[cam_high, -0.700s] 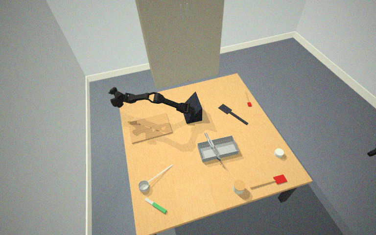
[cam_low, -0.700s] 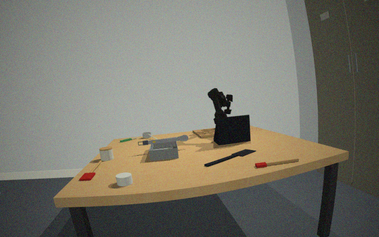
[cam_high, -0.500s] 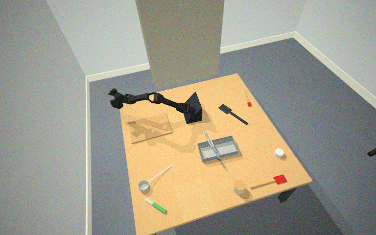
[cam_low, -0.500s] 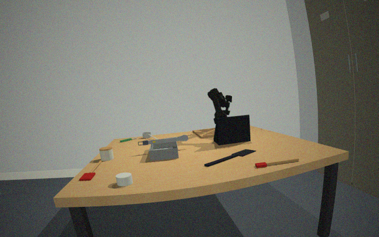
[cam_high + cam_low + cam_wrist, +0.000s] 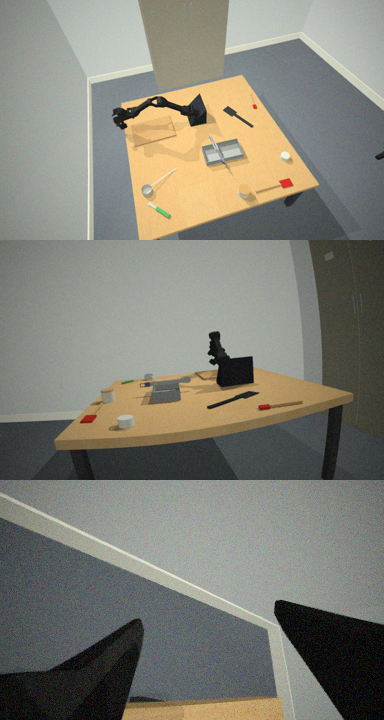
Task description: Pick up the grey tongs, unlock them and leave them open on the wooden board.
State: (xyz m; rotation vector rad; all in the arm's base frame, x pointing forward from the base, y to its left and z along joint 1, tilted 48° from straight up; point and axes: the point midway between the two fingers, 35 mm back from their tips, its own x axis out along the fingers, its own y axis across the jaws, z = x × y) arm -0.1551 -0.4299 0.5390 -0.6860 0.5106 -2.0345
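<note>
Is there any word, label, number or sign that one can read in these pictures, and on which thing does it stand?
None: no readable text shows in any view.
Tongs, tin and board: plain, no marks.
Cabinet: one pale patch near its top, too small to tell whether it bears text.
Gripper, open and empty: plain black fingers, no marks.

In the wrist view both fingers are cut off by the frame's lower edge, and only a strip of worktop (image 5: 210, 709) shows. In the exterior view the arm's base block hides most of the wooden board (image 5: 205, 374) — and the tongs (image 5: 169, 382) look too small to make out their lock.
</note>
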